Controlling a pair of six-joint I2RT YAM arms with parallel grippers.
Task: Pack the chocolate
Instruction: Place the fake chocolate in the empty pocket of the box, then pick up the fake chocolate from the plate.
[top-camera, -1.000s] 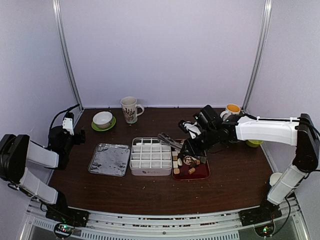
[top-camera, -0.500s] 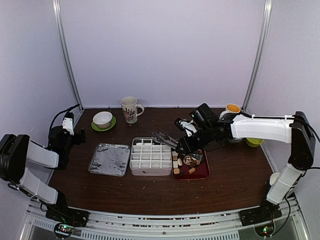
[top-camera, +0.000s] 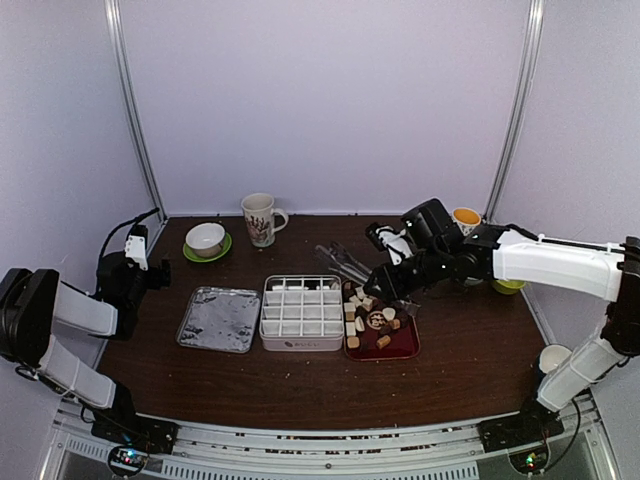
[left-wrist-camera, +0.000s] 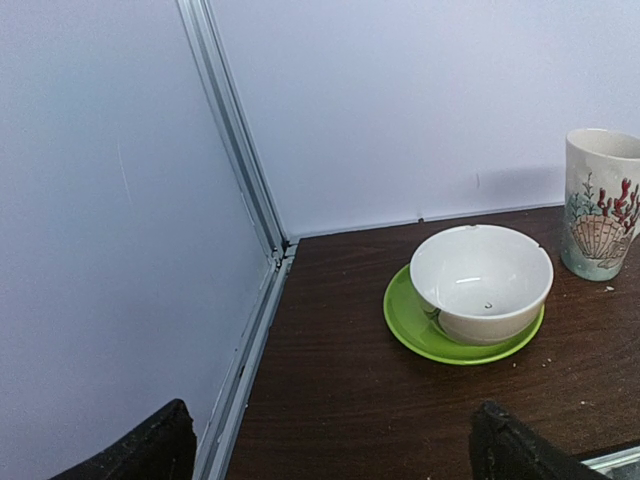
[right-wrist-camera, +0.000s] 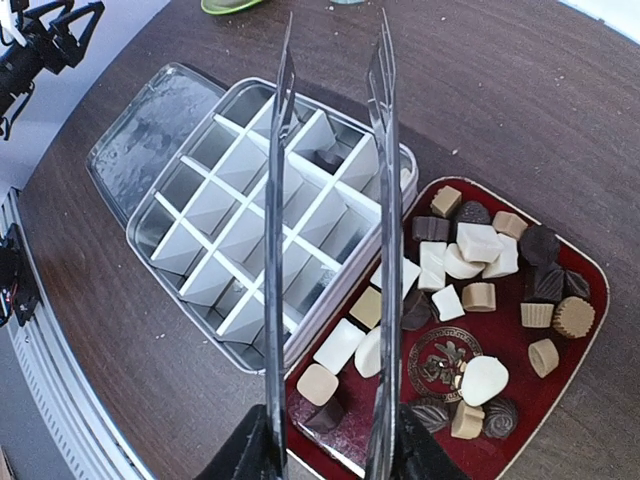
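The chocolate (right-wrist-camera: 478, 243) lies as many small dark, tan and cream pieces in the dark-red tray (right-wrist-camera: 512, 352), also seen in the top view as chocolate (top-camera: 372, 318). One dark piece (right-wrist-camera: 327, 158) sits in a cell of the white divided box (right-wrist-camera: 240, 215). My right gripper (right-wrist-camera: 328, 452) is shut on the handle end of the metal tongs (right-wrist-camera: 385, 200). The tongs' blades stand apart with nothing between them and reach over the box's far right corner. Far off at the left table edge, my left gripper (left-wrist-camera: 330, 452) is open and holds nothing.
A silver lid (top-camera: 219, 319) lies left of the box (top-camera: 300, 312). At the back left stand a white bowl (left-wrist-camera: 482, 280) on a green saucer and a patterned mug (top-camera: 259, 218). An orange-filled cup (top-camera: 465, 218) and a green dish (top-camera: 508, 286) are at the right.
The right arm moved slightly left, then back right and a little up. The tongs' blades have spread wider. The left arm has not moved.
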